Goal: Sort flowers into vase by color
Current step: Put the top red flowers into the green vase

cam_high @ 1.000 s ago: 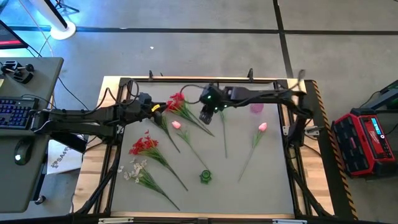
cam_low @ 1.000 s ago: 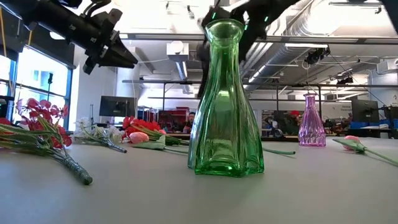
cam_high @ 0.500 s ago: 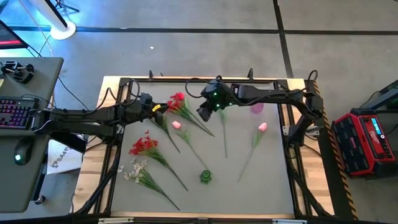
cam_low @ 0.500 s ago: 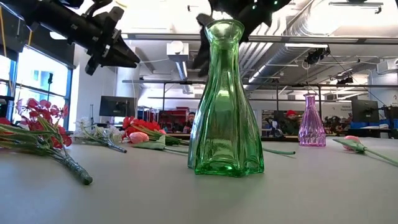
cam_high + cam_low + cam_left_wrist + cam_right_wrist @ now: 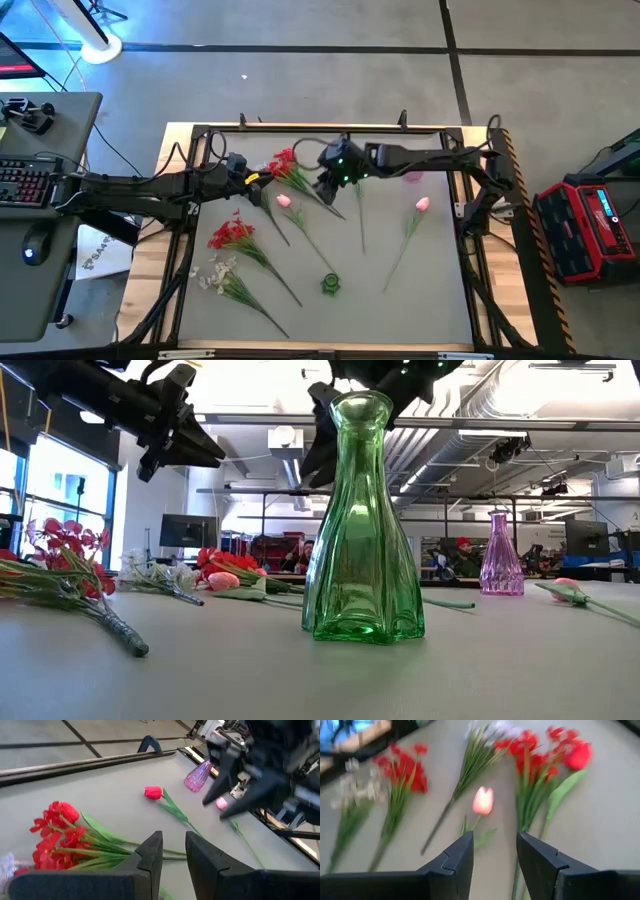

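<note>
Flowers lie flat on the grey mat: a red cluster (image 5: 285, 163) at the far middle, a pink bud (image 5: 284, 200) just nearer, a second red cluster (image 5: 232, 232), a white spray (image 5: 215, 272) at the near left, and another pink bud (image 5: 422, 205) on the right. A green vase (image 5: 330, 285) stands near the front and a pink vase (image 5: 412, 175) at the back. My left gripper (image 5: 260, 181) hovers left of the far red cluster, open with nothing in it. My right gripper (image 5: 324, 187) hovers right of that cluster, open, beyond and to the right of the pink bud (image 5: 483, 800).
A red bud (image 5: 153, 792) on a leafy stem lies near the pink vase (image 5: 197, 775). The mat is ringed by a dark metal frame (image 5: 300, 128) on a wooden top. The near right part of the mat holds only one long stem.
My right gripper has moved a little toward the table's left, nearer the far red cluster, rising slightly and turning at the wrist. Its fingers stay apart. The flowers and vases have not moved.
</note>
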`<state>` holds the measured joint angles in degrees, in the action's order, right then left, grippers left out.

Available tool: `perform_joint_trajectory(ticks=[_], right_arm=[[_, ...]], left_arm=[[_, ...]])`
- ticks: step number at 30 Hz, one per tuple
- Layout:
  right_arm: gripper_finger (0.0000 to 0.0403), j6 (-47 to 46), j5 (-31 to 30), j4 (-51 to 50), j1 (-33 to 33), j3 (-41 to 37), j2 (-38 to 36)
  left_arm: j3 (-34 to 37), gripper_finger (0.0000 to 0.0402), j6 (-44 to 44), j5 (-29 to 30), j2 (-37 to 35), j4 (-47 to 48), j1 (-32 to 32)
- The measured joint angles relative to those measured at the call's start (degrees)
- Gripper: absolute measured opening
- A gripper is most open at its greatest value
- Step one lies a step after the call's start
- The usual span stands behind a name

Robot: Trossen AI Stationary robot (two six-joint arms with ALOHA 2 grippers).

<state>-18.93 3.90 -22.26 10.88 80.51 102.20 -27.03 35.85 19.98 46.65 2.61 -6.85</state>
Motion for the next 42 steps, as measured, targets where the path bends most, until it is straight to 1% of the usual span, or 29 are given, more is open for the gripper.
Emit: perform_joint_trajectory(ticks=[4, 8, 11, 17, 29, 33, 42], right_arm=[[0.0138, -0.7, 0.3, 1.7, -0.9, 0.0, 2.1], [0.0138, -2.8, -1.7, 4.3, -1.0, 0.0, 5.1], [0.0138, -5.2, -4.4, 7.0, -0.9, 0.0, 7.5], [0.0138, -6.6, -7.1, 10.7, -0.9, 0.0, 11.2], [0.0138, -1.8, -7.4, 12.0, -0.6, 0.0, 16.7], [0.0138, -1.6, -7.5, 11.9, -0.4, 0.0, 18.1], [0.0138, 1.4, -7.3, 11.6, 0.8, 0.0, 20.4]], left_arm=[[0.0, 0.0074, 1.9, 0.1, 0.0, 1.6, 0.6], [0.0, 0.0074, 3.1, 0.2, 0.0, 5.0, 1.3], [0.0, 0.0074, 4.2, 0.3, 0.0, 7.2, 1.7], [0.0, 0.0074, 7.6, 0.4, 0.0, 9.0, 2.6], [0.0, 0.0074, 11.1, 0.8, 0.0, 13.1, 3.6], [0.0, 0.0074, 13.4, 0.8, 0.0, 14.6, 3.6], [0.0, 0.0074, 13.6, 0.3, 0.0, 14.7, 3.6]])
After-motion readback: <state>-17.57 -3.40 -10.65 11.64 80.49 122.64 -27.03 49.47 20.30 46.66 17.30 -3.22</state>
